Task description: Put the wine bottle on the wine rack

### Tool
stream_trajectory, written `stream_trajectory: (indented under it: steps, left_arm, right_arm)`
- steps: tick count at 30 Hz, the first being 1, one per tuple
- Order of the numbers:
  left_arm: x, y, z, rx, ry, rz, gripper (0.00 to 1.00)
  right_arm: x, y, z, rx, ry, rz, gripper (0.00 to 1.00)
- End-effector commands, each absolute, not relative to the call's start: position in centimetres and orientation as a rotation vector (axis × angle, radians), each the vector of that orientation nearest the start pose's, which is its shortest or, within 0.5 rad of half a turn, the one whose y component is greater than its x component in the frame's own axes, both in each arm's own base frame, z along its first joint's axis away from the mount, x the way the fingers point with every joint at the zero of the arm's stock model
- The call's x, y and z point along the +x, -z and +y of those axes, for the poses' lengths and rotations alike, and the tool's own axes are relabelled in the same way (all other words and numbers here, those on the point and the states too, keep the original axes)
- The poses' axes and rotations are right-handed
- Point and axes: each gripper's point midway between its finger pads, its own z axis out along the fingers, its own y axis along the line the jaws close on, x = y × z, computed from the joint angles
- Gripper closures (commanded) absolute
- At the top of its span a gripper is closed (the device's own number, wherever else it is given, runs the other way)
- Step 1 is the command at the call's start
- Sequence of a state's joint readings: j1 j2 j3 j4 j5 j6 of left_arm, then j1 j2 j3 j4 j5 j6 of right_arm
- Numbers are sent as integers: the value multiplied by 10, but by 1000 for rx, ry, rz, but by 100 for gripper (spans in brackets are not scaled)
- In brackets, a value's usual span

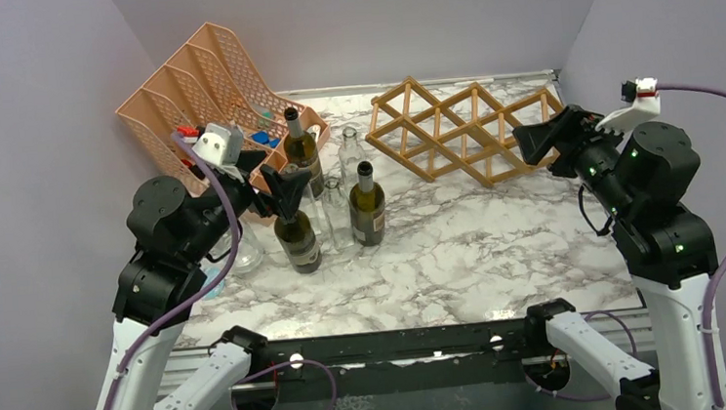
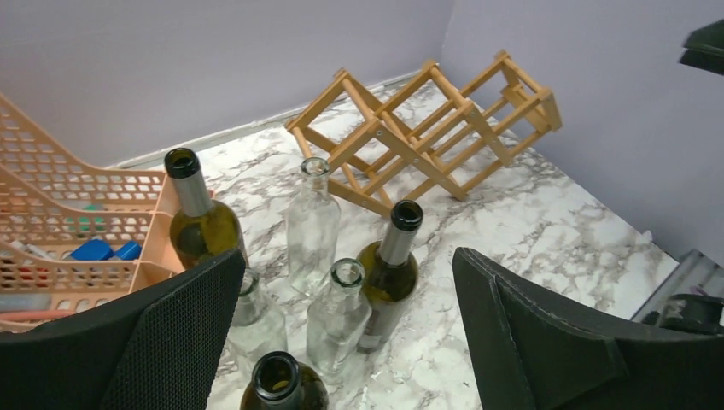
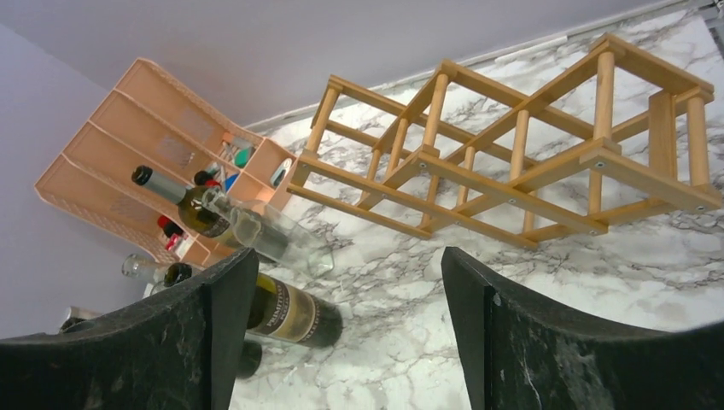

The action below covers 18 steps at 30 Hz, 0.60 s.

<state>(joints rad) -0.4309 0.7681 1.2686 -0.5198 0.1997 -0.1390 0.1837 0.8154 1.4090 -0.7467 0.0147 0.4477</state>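
Top view: wine rack [image 1: 461,129] sits skewed on the marble desk [image 1: 499,243], far right of centre; peach mesh organizer [image 1: 198,91] far left; bottles stand upright in a cluster left of the rack: far wine bottle [image 1: 303,156] just beside the organizer, labelled wine bottle [image 1: 367,210] mid-cluster, near wine bottle [image 1: 299,244] closest to the arms, clear bottles [image 1: 349,152] among them; left gripper [image 1: 287,180] hangs over the near wine bottle, spread wide, holding nothing; right gripper [image 1: 530,141] hovers at the rack's right end, also wide, nothing held. Left wrist view: left fingers [image 2: 171,342] far apart; near wine bottle's open mouth low between them, untouched; other bottles just beyond, rack further off to the right. Right wrist view: right fingers [image 3: 546,342] wide apart and free; rack straight ahead past the tips; bottles and organizer beyond its left end.
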Motion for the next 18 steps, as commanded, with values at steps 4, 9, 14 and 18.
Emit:
stream_trajectory:
  steps: [4,9,14,18]
  left_arm:
    - [191,-427,-164,508,729,1529,1]
    - [188,-435,-158,490,708,1505,1]
    - [188,-436,-155,493,687,1498,1]
    - [192,-434,-159,496,695,1510,1]
  right_arm:
    - [233,-413,86,75,-560,1770,4]
    - [238,-404,123,-190,-694,1817,3]
    - [247,-394,156,-408,-852,1824,9]
    - [250,-387,172,-508,-949,1782,11]
